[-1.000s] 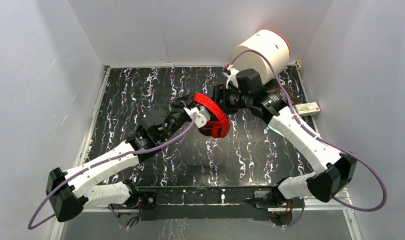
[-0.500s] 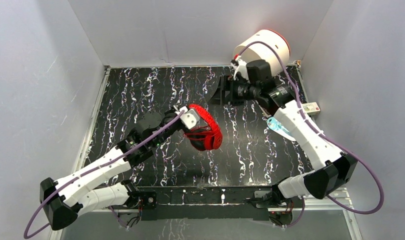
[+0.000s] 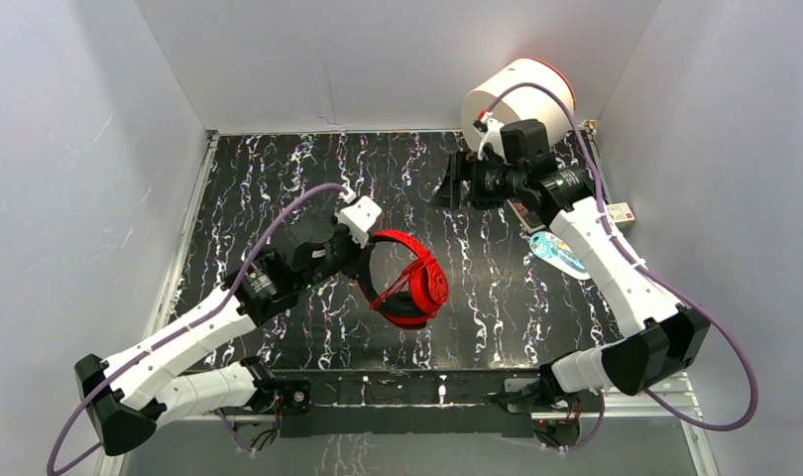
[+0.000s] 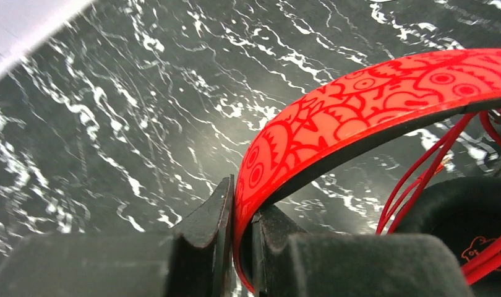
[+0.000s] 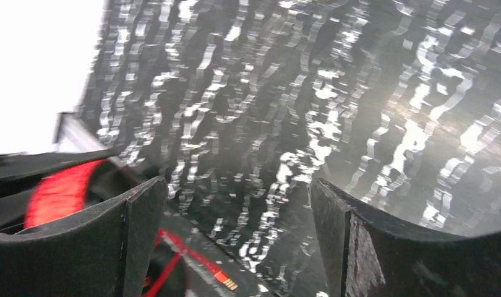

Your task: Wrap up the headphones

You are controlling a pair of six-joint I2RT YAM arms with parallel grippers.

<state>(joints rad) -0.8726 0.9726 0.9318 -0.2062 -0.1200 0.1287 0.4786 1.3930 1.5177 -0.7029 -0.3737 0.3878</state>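
The red headphones (image 3: 409, 283) hang above the black marbled table near its middle, held by the headband. My left gripper (image 3: 363, 250) is shut on the patterned red headband (image 4: 359, 102), its two fingers pinching the band's end at the left gripper (image 4: 242, 216). Thin red cable (image 4: 421, 176) strands run across a black ear pad (image 4: 464, 210). My right gripper (image 3: 447, 186) stands open just right of the table's middle, apart from the headphones, with nothing between its fingers; its right gripper (image 5: 239, 210) view shows the headphones (image 5: 59, 192) blurred at lower left.
A white cylinder with a red rim (image 3: 516, 99) lies at the back right corner. A small box (image 3: 609, 215) and a pale blue packet (image 3: 556, 253) lie by the right wall. White walls close in the table on three sides.
The left arm has drawn the headphones toward the near side and turned them. The right gripper has opened wider and pulled back a little to the right, away from the headband.
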